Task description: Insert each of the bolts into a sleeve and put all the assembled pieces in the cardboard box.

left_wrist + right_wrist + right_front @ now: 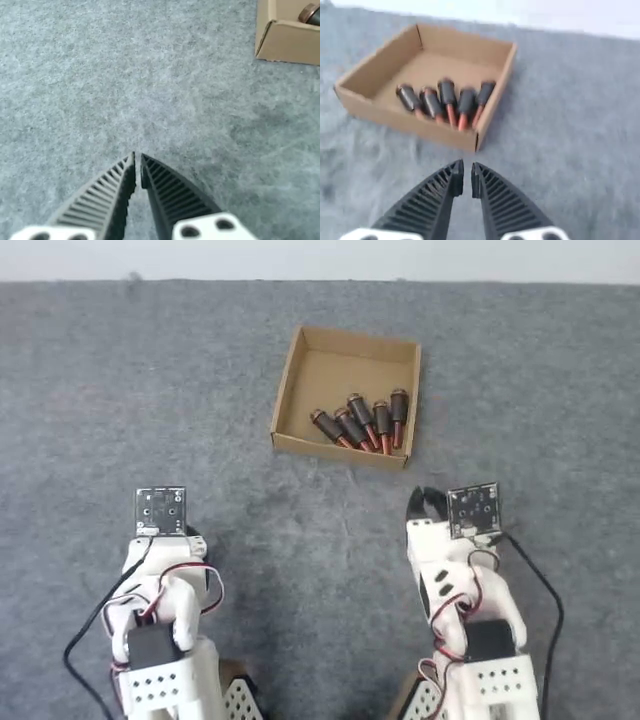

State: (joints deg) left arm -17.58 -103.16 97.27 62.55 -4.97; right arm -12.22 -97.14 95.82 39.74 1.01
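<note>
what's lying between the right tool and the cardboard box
Just bare grey carpet lies between the right tool and the cardboard box. The right wrist view shows that stretch plainly, and the high view agrees.

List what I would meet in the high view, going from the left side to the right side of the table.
Left arm → cardboard box → right arm.

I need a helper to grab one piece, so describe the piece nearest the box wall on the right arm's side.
On the grey carpet sits an open cardboard box. Five pieces lie in a row at its near wall. Yours is the end piece beside the wall on the right arm's side, lying along it, while the rest lean away.
</note>
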